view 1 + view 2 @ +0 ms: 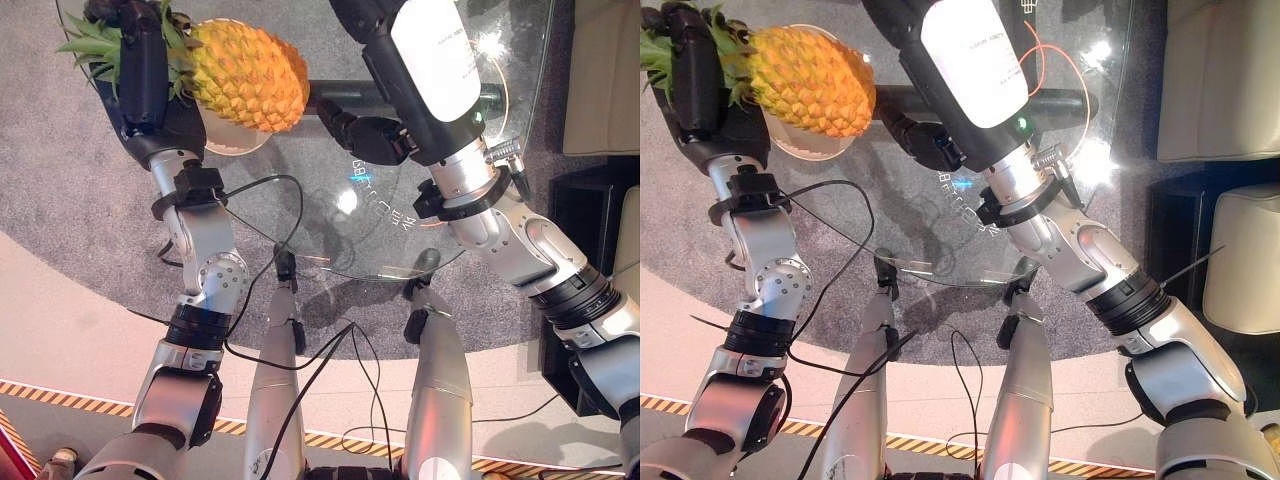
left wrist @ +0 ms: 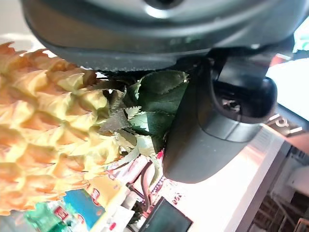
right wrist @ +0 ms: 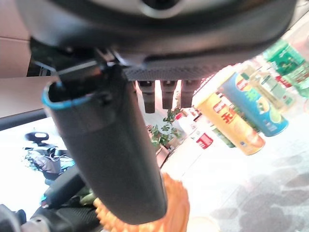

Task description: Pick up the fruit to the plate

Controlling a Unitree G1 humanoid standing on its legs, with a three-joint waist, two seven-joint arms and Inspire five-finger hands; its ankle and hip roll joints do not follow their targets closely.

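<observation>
A yellow pineapple (image 1: pixel 245 75) with a green leafy crown (image 2: pixel 149 104) lies on its side over a cream plate (image 1: pixel 232 142) at the far left of the round glass table (image 1: pixel 400 215). My left hand (image 1: pixel 140 75) is shut round the crown end, its thumb (image 2: pixel 203 130) beside the leaves. I cannot tell whether the fruit rests on the plate. My right hand (image 1: pixel 365 135) hovers over the table just right of the pineapple, its fingers relaxed and holding nothing; its thumb (image 3: pixel 111 159) shows with the fruit (image 3: pixel 174 208) past it.
The table's near rim (image 1: pixel 330 272) curves in front of me over grey carpet. Beige seats (image 1: pixel 1225 80) and a dark side unit (image 1: pixel 590 200) stand at the right. Striped hazard tape (image 1: pixel 60 395) runs along the floor. Several snack tubes (image 3: pixel 236 125) show in the right wrist view.
</observation>
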